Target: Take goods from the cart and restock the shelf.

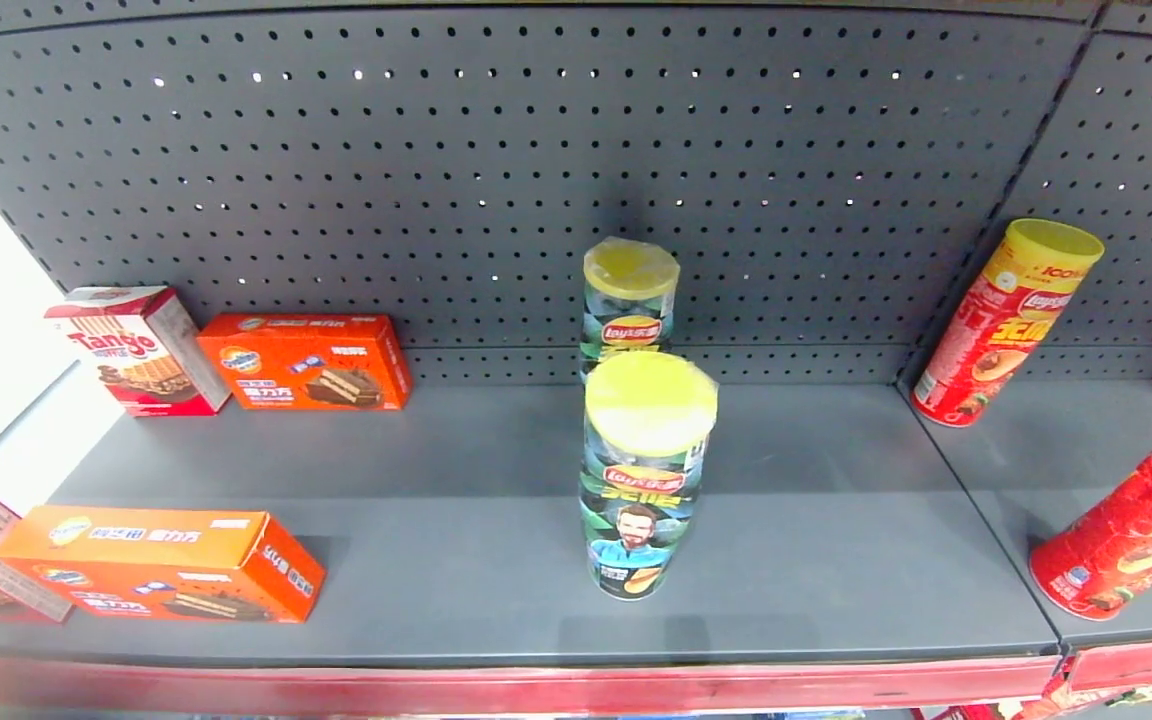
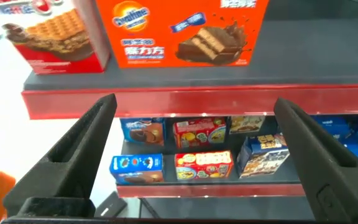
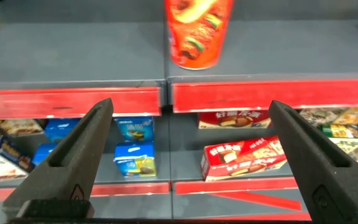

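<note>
Two grippers hang nearest, the left gripper (image 2: 194,102) and right gripper (image 3: 191,104), fingers spread wide and empty (both before the red front lip (image 1: 496,685)). On the shelf (image 1: 836,520), mid-width, a green chip can (image 1: 643,480) stands upright; a second green can (image 1: 630,295) stands just behind it, near the pegboard (image 1: 436,150).

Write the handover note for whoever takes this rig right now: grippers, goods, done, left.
Left gripper: open, empty, at the red lip of the shelf, below the front orange box.
Right gripper: open, empty, at the lip below the near red can.
Goods: front green can and rear green can upright mid-shelf, in line.
Done: probably those two green cans.
Left: fetch more from the cart; bare shelf room remains.
</note>
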